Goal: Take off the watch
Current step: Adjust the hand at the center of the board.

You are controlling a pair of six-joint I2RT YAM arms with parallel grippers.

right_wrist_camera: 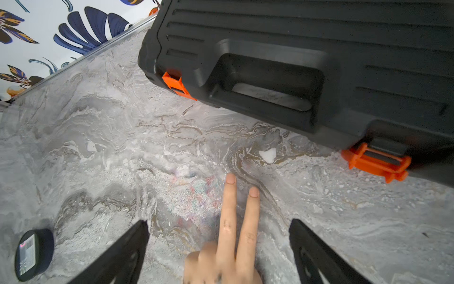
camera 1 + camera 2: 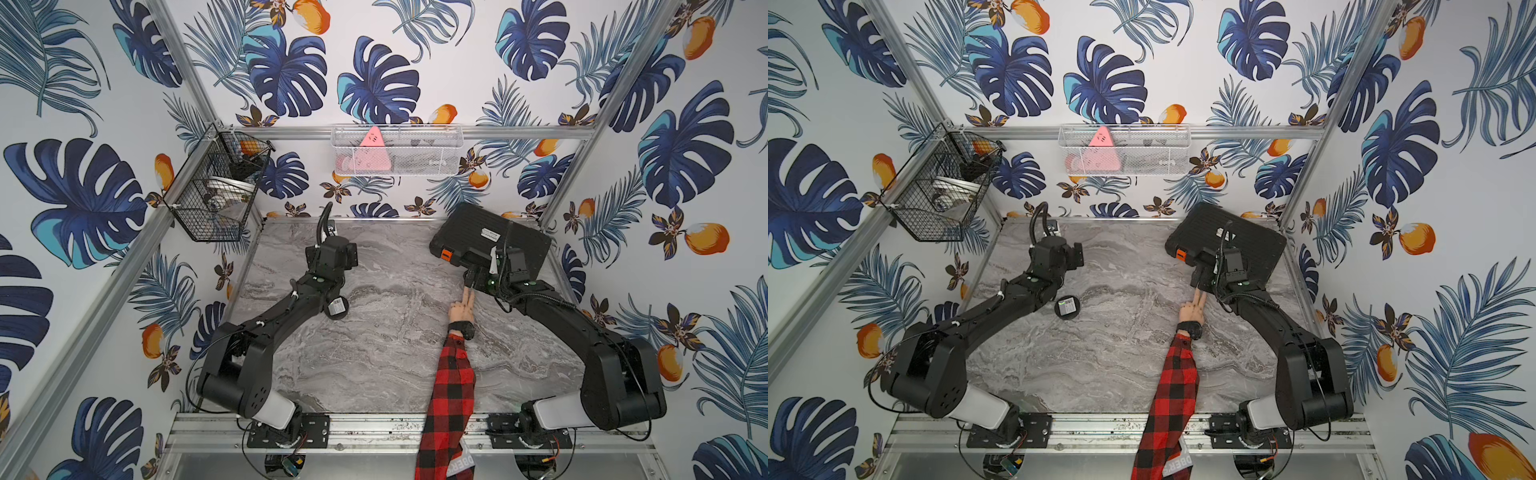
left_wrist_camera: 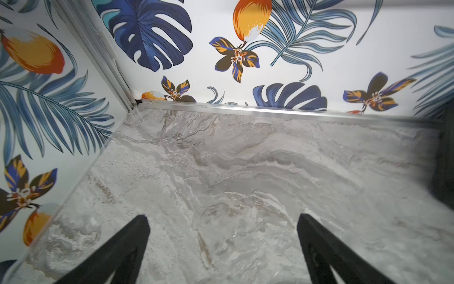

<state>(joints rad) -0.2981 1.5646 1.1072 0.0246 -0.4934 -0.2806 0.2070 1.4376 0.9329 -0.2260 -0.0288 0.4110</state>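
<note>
The watch (image 2: 466, 330) (image 2: 1193, 331) is black with a chunky round case. It is strapped around the wrist of a mannequin hand (image 2: 462, 311) that lies on the marble table with two fingers stretched out. A red and black plaid sleeve (image 2: 451, 386) covers the forearm behind it. My right gripper (image 1: 219, 222) is open over the two outstretched mannequin fingers (image 1: 228, 209), one jaw on each side and neither touching them. The right wrist view does not reach the watch. My left gripper (image 3: 221, 217) is open over bare marble near the back left corner, far from the hand.
A black hard case (image 2: 494, 239) (image 1: 294, 61) with orange latches (image 1: 375, 162) lies just beyond the mannequin's fingertips. A flat round black disc (image 2: 337, 308) (image 1: 33, 254) with a white label sits by the left arm. A black wire basket (image 2: 216, 187) and a white mesh basket (image 2: 397, 149) hang on the walls.
</note>
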